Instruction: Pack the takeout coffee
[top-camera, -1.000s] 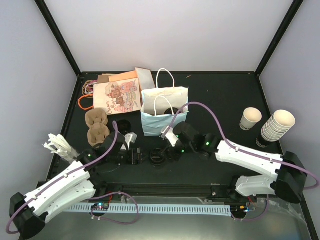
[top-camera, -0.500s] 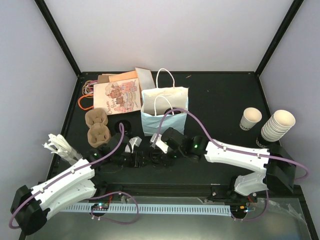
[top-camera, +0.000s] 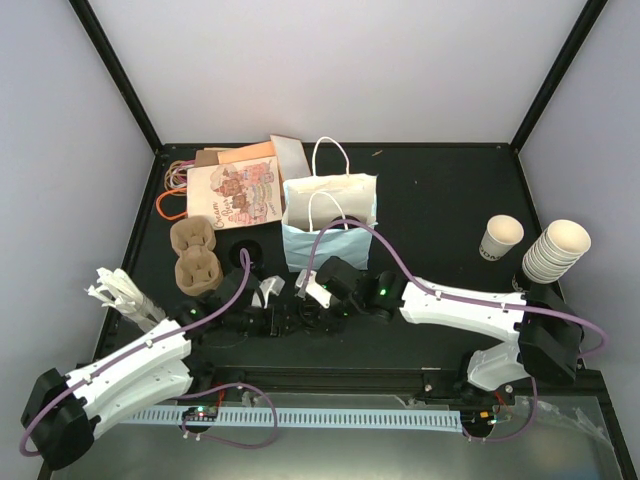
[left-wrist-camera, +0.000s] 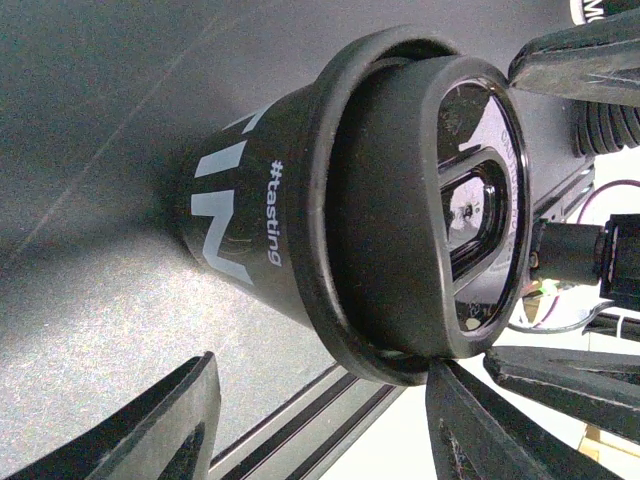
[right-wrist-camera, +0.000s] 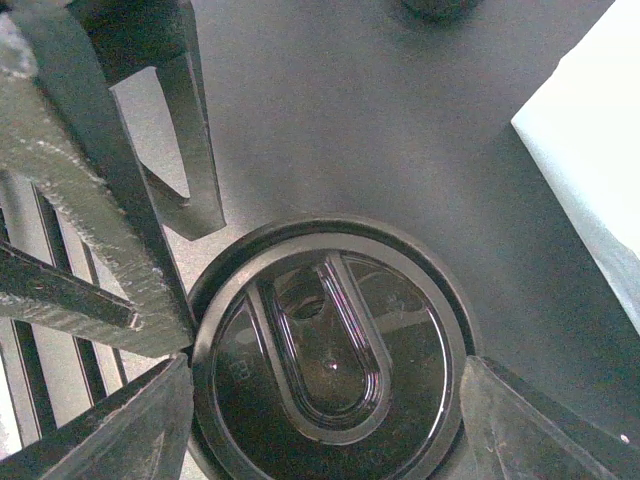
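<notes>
Paper bag (top-camera: 330, 225) sits just beyond both grippers. L gripper (left-wrist-camera: 322, 365) is open, w/ the coffee (left-wrist-camera: 370, 200) betw its fingers: one finger (left-wrist-camera: 180, 420) is clear of the cup wall, the other is right at the lid rim. R gripper (right-wrist-camera: 325, 365) straddles the same coffee from above, fingertips at the rim either side; I can't tell if it's pinching or just open around it.

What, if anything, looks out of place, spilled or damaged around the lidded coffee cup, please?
Nothing looks spilled or damaged. The takeout coffee stands upright with its lid seated evenly. The one oddity is that the left gripper and the right gripper both straddle it at once, crowding each other.
</notes>
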